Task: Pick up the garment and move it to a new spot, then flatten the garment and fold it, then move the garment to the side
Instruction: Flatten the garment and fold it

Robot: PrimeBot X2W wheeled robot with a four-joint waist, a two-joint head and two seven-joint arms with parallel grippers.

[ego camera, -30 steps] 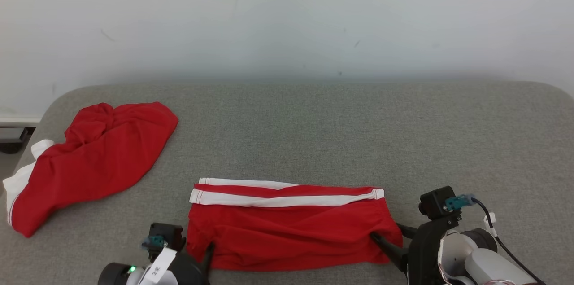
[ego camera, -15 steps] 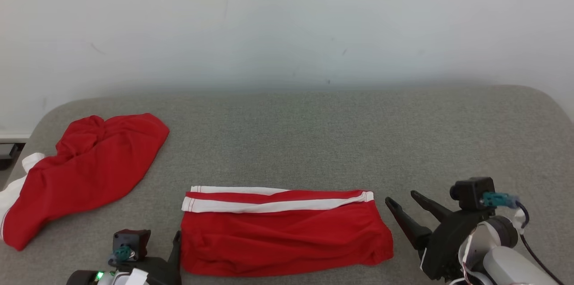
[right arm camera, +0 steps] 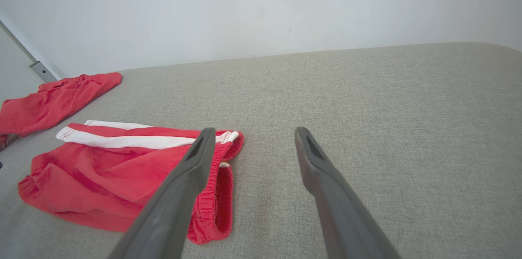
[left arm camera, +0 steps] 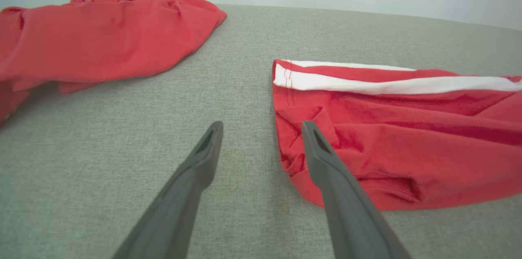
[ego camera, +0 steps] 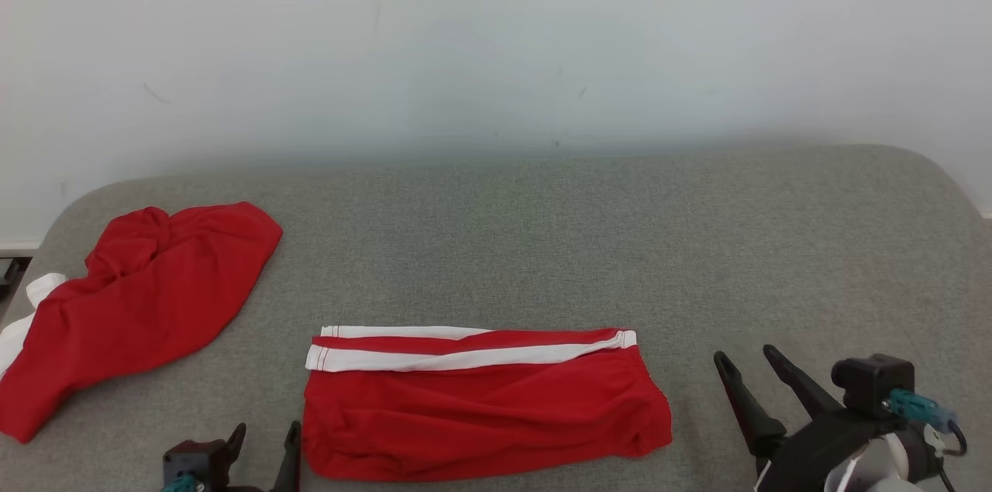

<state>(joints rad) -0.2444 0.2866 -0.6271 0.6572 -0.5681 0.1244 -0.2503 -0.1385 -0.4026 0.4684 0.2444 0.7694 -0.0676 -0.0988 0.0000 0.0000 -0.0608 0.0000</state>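
Jaws stand wide and empty on left gripper [ego camera: 267, 428], just beside the folded shorts [ego camera: 480, 407], and on right gripper [ego camera: 744, 354], near their right edge. Shorts lie front-centre on the pad [ego camera: 542, 244]; a crumpled red garment [ego camera: 147, 298] lies far left.

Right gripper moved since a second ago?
Yes. The right gripper has backed off rightward from the folded garment: it touched the garment's right edge, now clear.

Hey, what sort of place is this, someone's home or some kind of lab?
Most likely a bare test room for cloth folding, not a home: a plain white wall, a wide grey fabric-covered surface, and on it folded red shorts and a crumpled red garment.
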